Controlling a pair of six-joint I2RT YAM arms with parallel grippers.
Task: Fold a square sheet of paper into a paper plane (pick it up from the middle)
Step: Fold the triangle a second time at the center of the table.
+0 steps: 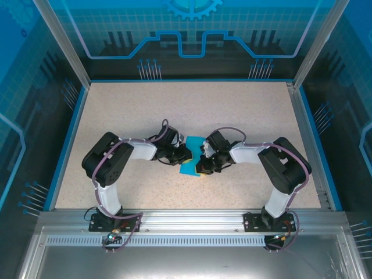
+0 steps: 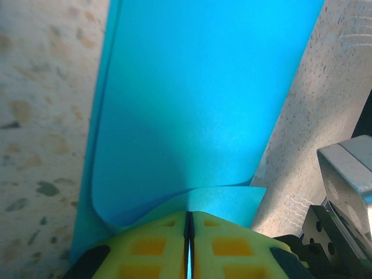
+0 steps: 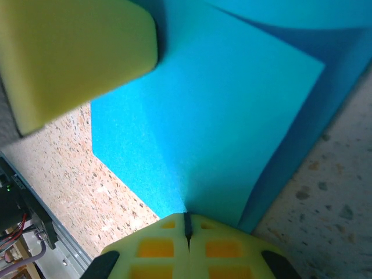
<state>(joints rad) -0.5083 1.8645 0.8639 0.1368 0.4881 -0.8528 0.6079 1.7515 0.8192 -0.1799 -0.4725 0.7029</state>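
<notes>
Left gripper (image 2: 189,232) is slightly open and right gripper (image 3: 187,224) is clamped shut on the square sheet of paper (image 2: 197,104), each at an edge from its own side. The sheet, doubled over and curling up, lies mid-table (image 1: 244,110) between them. Its long axis runs away from the bases, so neither arm looks nearer.

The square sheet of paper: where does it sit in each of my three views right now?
Top external: square sheet of paper at the centre of the speckled table.
Left wrist: spans the middle, edge at the slightly open left gripper.
Right wrist: centre, edge pinched in the shut right gripper.
Shared landmark: the speckled table around it.
</notes>
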